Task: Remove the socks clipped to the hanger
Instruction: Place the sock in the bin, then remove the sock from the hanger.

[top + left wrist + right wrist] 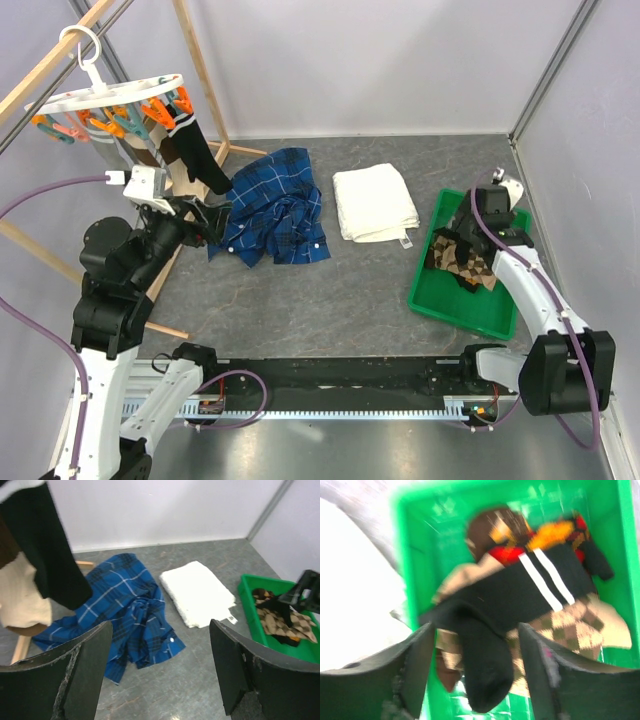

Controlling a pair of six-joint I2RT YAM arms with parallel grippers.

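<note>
Grey and faintly veined, the table (pixel 350 310) fills a pale-walled booth; it looks hard and smooth, so cloth should slide on it easily. A wooden rack (pixel 205 75) stands at the far left corner. The blue plaid shirt (pixel 275 205) lies crumpled near the rack's foot, the folded white towel (pixel 372 203) lies toward the middle of the far edge, and the green bin (pixel 445 300) sits along the right edge. The hanger (pixel 100 97) hangs by its hook from a rack pole above the far left corner. The socks (pixel 190 150) clipped to it, black, brown and beige, dangle from orange and teal clothespins (pixel 125 120); other socks (pixel 465 262) are piled in the bin. You should expect them to be light, soft and limp, and the hanger will probably swing when pulled, so I would take one low on the foot and pull steadily downward. The left gripper (pixel 160 650) is spread wide with nothing between its fingers, just beside the hanging socks. The right gripper (pixel 476 645) is over the bin with its fingers apart, and a black sock (pixel 485 665) lies below them, not pinched as far as I can see.
</note>
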